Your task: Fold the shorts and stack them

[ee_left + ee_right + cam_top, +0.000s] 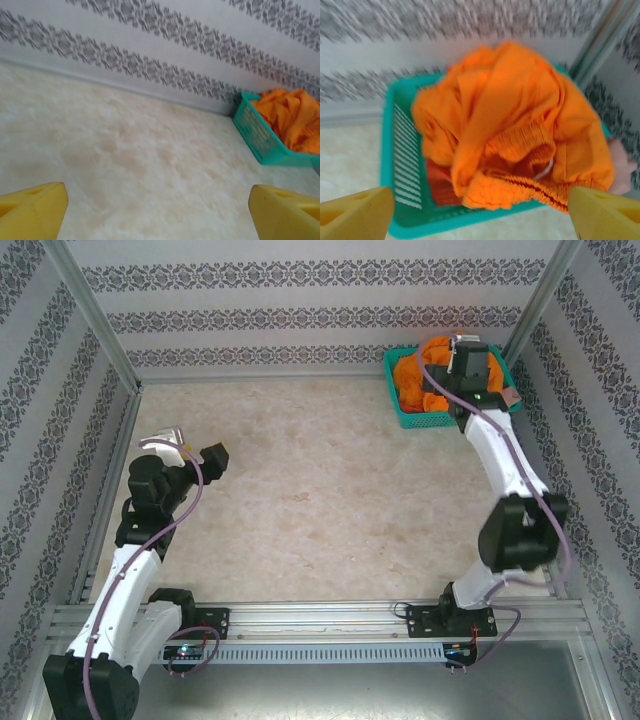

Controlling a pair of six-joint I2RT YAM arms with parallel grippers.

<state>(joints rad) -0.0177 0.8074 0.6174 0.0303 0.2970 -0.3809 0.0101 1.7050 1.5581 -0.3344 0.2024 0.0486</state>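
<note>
The right hand (480, 215), spread wide, hovers over the basket (390, 150) at 1 o'clock on the surface (300, 500), where the shorts (510, 115) lie heaped. The left hand (160, 212), equally wide, sits at 9 o'clock. Risk: a deep pinch may lift several tangled garments or drag the basket.

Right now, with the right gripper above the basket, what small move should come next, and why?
Probably lower the right gripper onto the yellow-orange shorts and close on the gathered waistband. Its fingers stand wide open above the pile, and the shorts lie bunched in the teal basket, none folded yet.
</note>
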